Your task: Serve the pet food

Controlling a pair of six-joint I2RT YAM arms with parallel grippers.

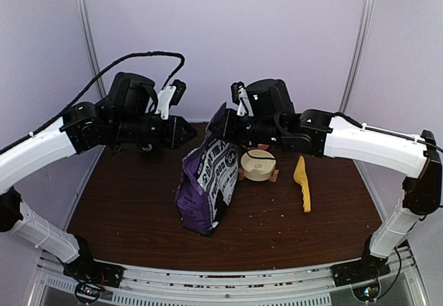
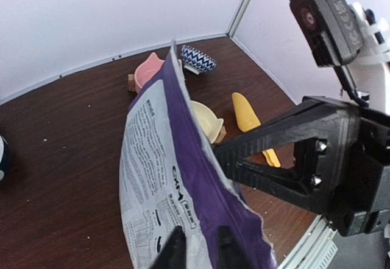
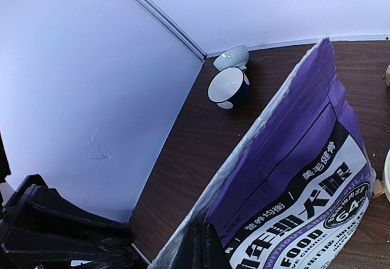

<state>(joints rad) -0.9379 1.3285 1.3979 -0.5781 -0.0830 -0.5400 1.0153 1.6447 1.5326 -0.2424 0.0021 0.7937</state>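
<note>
Right end effector [image 3: 199,235] is pinched shut on the torn top edge of the purple pet food bag [image 1: 206,181]. In the top view the bag stands upright mid-frame on the tabletop [image 1: 131,202]. Left end effector [image 2: 201,232] has its fingers apart, with the bag's printed face showing between them. Cream bowl [image 1: 258,166] and yellow scoop [image 1: 302,185] sit just right of the bag.
</note>
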